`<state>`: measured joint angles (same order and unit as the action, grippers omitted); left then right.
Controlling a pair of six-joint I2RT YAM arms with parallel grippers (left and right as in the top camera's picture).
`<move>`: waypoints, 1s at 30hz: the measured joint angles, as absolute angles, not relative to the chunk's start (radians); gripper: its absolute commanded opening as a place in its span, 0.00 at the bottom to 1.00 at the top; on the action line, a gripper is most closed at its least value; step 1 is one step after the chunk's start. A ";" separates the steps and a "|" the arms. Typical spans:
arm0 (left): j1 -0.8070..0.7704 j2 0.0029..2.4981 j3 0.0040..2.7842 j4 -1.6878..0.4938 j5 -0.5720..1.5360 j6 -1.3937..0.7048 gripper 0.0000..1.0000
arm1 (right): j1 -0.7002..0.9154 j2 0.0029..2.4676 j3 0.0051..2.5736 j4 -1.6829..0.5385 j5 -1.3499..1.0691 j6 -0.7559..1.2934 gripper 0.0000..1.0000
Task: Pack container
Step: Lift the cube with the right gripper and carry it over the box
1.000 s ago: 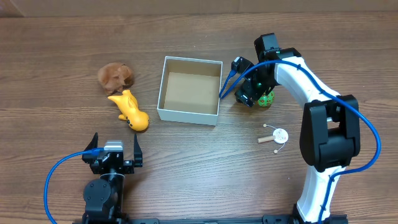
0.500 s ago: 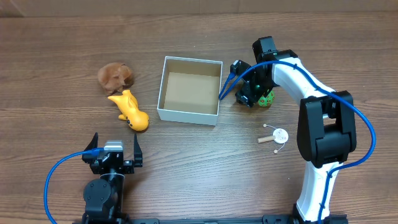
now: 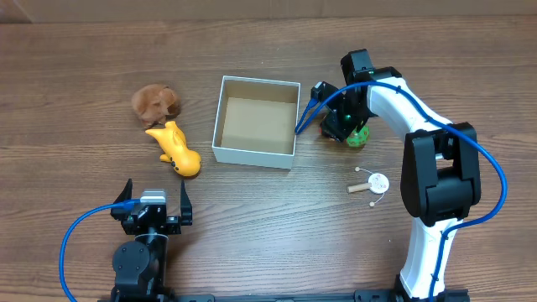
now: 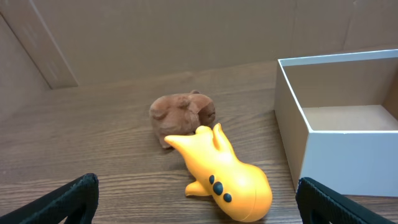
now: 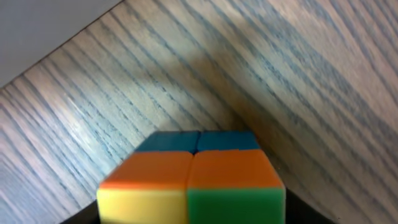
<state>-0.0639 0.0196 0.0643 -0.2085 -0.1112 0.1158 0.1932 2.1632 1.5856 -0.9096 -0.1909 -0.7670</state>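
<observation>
My right pincer sits over the coloured cube just beside the box, ready to carry it in; whether it grips, I cannot tell.

Wood-grain table; brown cardboard backdrop behind, evenly lit.
</observation>
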 measured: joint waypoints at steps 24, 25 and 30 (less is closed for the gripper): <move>-0.064 0.020 0.065 -0.208 -0.112 0.115 1.00 | 0.193 2.167 2.028 -1.330 -0.192 -0.725 0.54; -0.064 0.020 0.064 -0.208 -0.112 0.115 1.00 | 0.193 2.167 2.056 -1.354 -0.194 -0.721 0.54; -0.064 0.020 0.064 -0.208 -0.111 0.116 1.00 | 0.198 2.167 2.172 -1.472 -0.215 -0.707 0.54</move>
<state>-0.0639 0.0196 0.0643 -0.2085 -0.1112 0.1158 0.1982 2.1674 2.1723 -1.4715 -0.2146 -0.7074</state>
